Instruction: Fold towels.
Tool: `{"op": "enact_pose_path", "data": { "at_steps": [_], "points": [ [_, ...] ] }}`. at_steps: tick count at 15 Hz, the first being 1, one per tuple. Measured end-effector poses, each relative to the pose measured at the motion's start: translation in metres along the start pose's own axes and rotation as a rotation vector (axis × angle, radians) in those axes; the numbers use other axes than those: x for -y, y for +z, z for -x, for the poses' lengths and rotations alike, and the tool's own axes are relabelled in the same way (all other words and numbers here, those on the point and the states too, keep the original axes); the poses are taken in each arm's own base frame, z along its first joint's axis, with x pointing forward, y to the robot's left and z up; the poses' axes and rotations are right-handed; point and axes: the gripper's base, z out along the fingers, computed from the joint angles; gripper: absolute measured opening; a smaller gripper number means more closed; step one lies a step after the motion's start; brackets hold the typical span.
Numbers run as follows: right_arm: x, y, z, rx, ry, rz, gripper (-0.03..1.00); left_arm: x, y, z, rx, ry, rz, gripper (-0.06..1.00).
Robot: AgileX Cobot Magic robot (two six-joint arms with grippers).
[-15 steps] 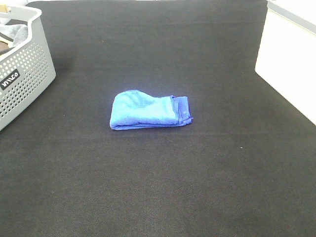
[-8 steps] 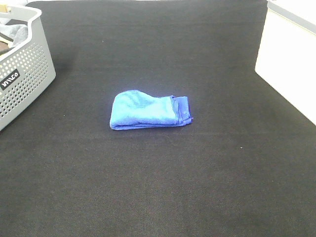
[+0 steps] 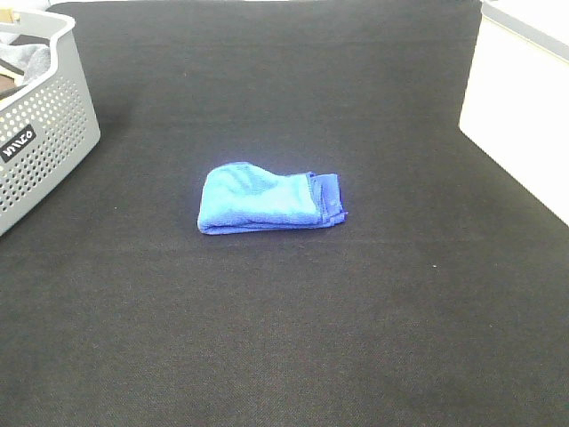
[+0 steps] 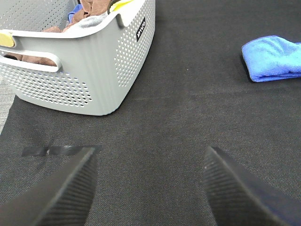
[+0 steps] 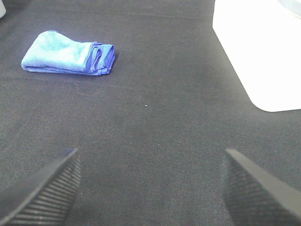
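The royal-blue towel point(image 3: 267, 200) lies folded into a small bundle at the middle of the black table, its darker stitched edges stacked at the right end. It also shows in the left wrist view point(image 4: 273, 59) and in the right wrist view point(image 5: 68, 54). My left gripper point(image 4: 148, 181) is open and empty, well above the table near the basket, well away from the towel. My right gripper point(image 5: 150, 181) is open and empty, also far from the towel. Neither arm shows in the exterior high view.
A grey perforated basket point(image 3: 44, 133) stands at the table's back left, holding brown, grey and yellow cloths point(image 4: 99, 9). A white surface point(image 3: 520, 116) borders the table on the right. A strip of tape point(image 4: 51, 151) lies on the table by the left gripper.
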Motion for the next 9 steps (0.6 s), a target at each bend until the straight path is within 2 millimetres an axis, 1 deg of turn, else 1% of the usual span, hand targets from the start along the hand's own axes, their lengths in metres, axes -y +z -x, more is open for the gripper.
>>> {"op": "enact_pose_path", "data": {
  "at_steps": [9],
  "points": [
    [0.0, 0.0, 0.0, 0.0, 0.0, 0.0, 0.77, 0.0, 0.0, 0.0, 0.0, 0.0, 0.0, 0.63]
  ]
}}
